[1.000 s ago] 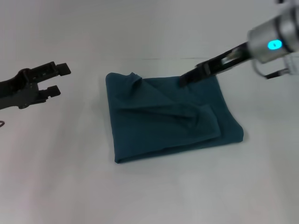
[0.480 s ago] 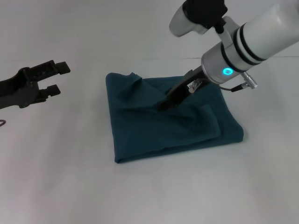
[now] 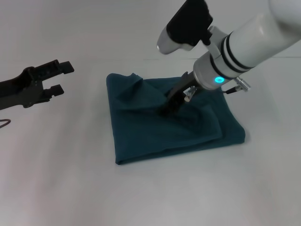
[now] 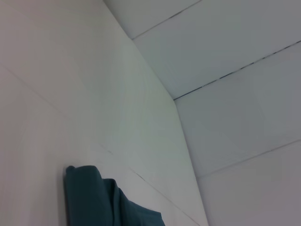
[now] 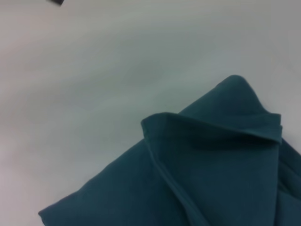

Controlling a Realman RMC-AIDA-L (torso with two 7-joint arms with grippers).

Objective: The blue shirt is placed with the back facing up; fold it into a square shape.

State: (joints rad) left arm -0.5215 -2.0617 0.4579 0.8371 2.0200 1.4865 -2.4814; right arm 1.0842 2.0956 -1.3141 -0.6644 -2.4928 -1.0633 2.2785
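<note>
The blue shirt (image 3: 155, 136) lies folded into a rough rectangle in the middle of the white table, plain side up, with rumpled layers on top. A raised fold stands at its far left corner (image 5: 211, 125). My right gripper (image 3: 168, 107) reaches down from the right and hovers above the shirt's upper middle, over the creased layers. My left gripper (image 3: 66, 79) hovers open and holding nothing above the table, well to the left of the shirt. The left wrist view catches only one corner of the shirt (image 4: 94, 197).
The white table (image 3: 56, 179) surrounds the shirt on all sides. A seam line (image 3: 155, 59) runs across the surface behind the shirt. A thin dark cable end (image 3: 3, 123) shows at the far left edge.
My right arm swung in from the shirt's far right edge to its upper middle, with the gripper now lower, still above the fabric. The left gripper has barely moved.
</note>
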